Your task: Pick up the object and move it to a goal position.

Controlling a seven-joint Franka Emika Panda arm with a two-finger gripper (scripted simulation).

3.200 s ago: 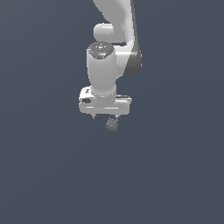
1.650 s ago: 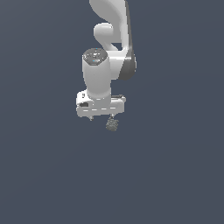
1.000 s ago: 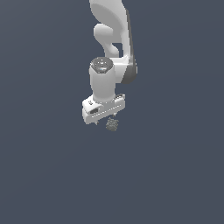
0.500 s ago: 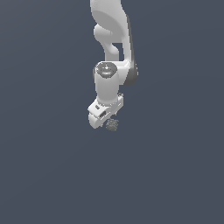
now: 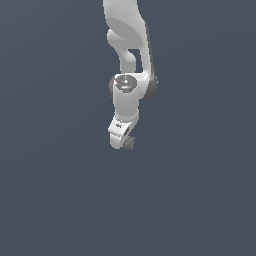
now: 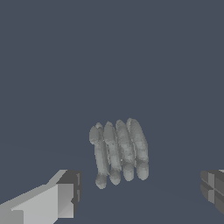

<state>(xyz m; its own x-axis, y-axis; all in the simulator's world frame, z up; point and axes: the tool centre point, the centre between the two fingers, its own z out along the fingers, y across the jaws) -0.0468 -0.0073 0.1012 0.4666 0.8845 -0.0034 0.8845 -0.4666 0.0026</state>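
The object (image 6: 119, 151) is a small grey-green lump with several rounded ridges. In the wrist view it lies in the wide gap between my two fingers, touching neither. One white finger (image 6: 52, 202) and the dark pad of the other finger (image 6: 212, 189) sit far apart, so my gripper (image 6: 141, 191) is open. In the exterior view the object (image 5: 129, 144) shows just under the white hand, and my gripper (image 5: 125, 145) hangs straight down over it, seen nearly edge-on.
A plain dark grey-blue surface (image 5: 60, 200) fills both views. The white arm (image 5: 127, 35) comes down from the upper edge of the exterior view. Nothing else shows.
The hand has turned about its vertical axis from broadside to nearly edge-on and dropped slightly. The object has stayed in the same spot under it.
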